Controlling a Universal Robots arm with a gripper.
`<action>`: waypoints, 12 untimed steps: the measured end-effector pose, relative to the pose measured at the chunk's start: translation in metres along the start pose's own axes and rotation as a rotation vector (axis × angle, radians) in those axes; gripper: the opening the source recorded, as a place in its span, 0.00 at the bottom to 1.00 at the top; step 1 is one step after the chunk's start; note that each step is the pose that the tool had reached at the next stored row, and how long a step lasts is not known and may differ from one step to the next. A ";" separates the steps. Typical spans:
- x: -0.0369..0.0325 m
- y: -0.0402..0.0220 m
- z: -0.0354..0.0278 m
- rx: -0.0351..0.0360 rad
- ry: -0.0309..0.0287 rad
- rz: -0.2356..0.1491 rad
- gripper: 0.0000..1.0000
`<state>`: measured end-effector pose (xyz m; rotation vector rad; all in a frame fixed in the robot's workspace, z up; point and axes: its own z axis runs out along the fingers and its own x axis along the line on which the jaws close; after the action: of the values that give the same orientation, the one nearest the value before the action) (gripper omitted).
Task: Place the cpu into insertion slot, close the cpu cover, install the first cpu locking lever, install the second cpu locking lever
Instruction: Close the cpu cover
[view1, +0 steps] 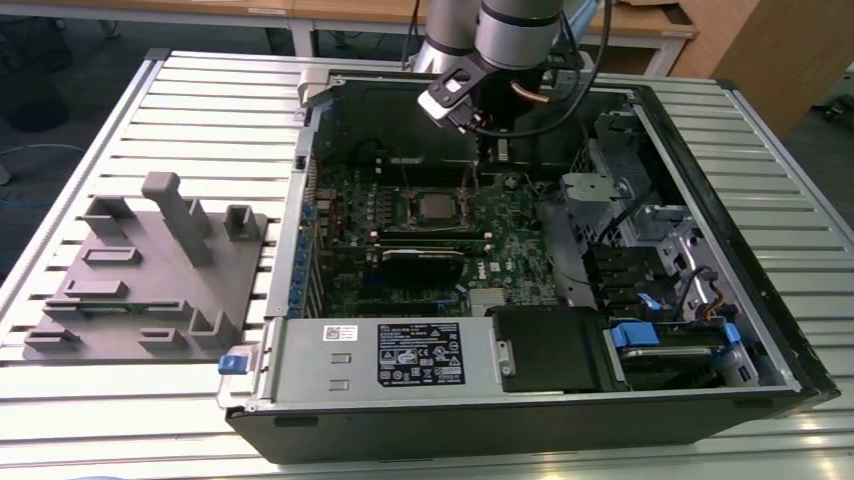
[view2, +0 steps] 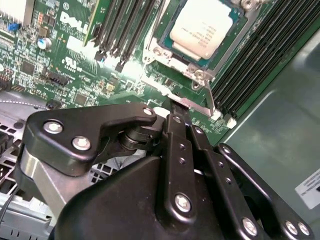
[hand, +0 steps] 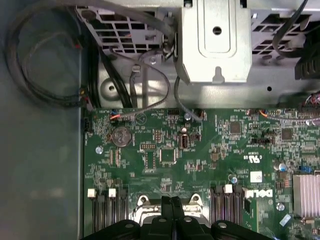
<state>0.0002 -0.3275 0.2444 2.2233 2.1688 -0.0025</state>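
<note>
Here, in the exterior view, the open computer case (view1: 534, 435) lies on the slatted table (view1: 200, 90). The cpu (view1: 435, 207) sits flat in the insertion slot (view1: 406, 210), near the middle of the green motherboard (view1: 514, 215). The gripper (view1: 478, 178) reaches down from the far side and hangs just to the exterior view's right of the slot and a little farther back. From the tool, then, the chip lies toward the exterior view's left and nearer.

In the second wrist view the fingers (view2: 175, 135) are pressed together with nothing between them. Their tips are at a thin bright metal bar (view2: 159, 84) that runs along the slot's closest edge, crosswise to the fingers; whether they touch it I cannot tell. Beyond the bar, the silver chip lies uncovered, with the cpu cover (view2: 225, 52) still raised. The chip is square, with no long axis, and its sides follow the board's edges.

In the first wrist view the closed fingertips meet at the slot's edge, between two banks of memory slots (hand: 102, 212).
</note>
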 end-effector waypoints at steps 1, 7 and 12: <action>-0.0001 -0.0012 0.0000 0.0000 0.0006 0.000 0.10; -0.0009 -0.0078 -0.0002 0.0001 0.0037 0.000 0.10; -0.0015 -0.0131 -0.0003 0.0002 0.0065 0.000 0.10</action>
<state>-0.0129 -0.3286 0.2444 2.2267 2.1719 0.0046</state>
